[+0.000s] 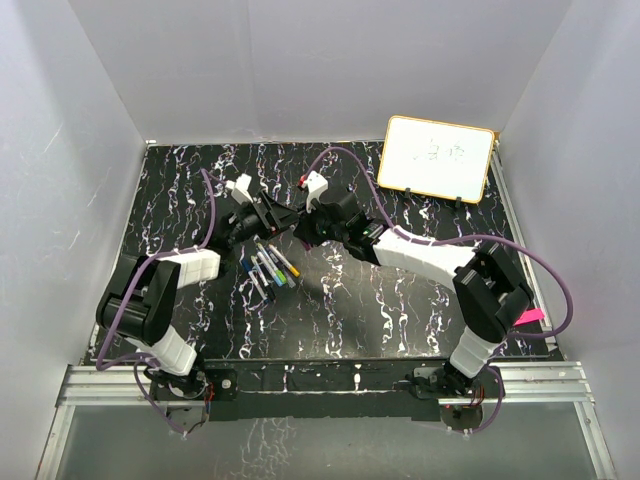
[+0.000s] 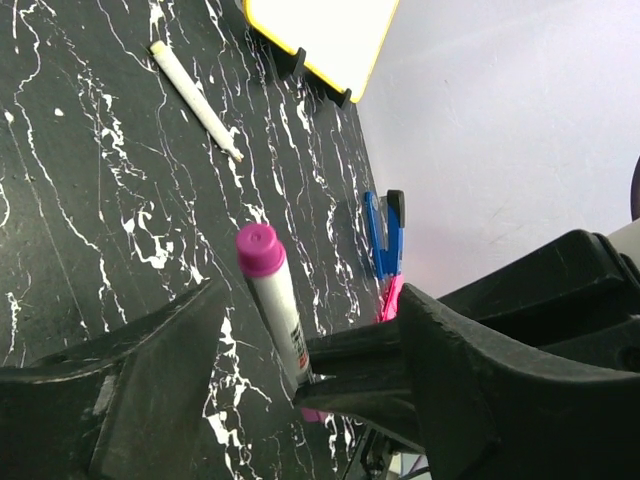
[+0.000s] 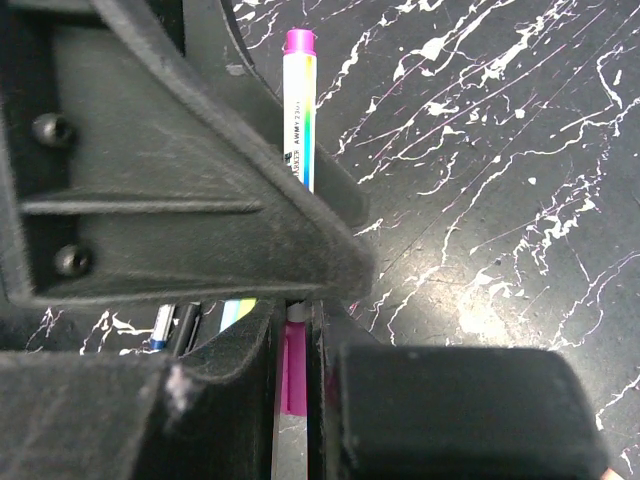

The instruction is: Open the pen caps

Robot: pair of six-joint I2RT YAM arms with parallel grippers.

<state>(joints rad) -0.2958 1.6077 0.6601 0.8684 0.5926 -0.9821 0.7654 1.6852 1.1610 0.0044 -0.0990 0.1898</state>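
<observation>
Top view: left gripper (image 1: 272, 214) and right gripper (image 1: 303, 226) meet tip to tip over the table (image 1: 400, 300). Loose pens (image 1: 270, 267) lie clustered just nearer the bases. Left wrist: jaws spread, held pen (image 2: 285, 325) upright between them, touching neither. Right wrist: right gripper clamps the pen's pink cap (image 3: 295, 380); the barrel passes behind the left gripper's finger (image 3: 200, 200).

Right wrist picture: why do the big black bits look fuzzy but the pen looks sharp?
Right wrist view: the black fingers fill the foreground and look soft, while the pen beyond them shows readable print. Left wrist view: likewise, the near fingers are soft and the pen's pink end is crisp.
</observation>
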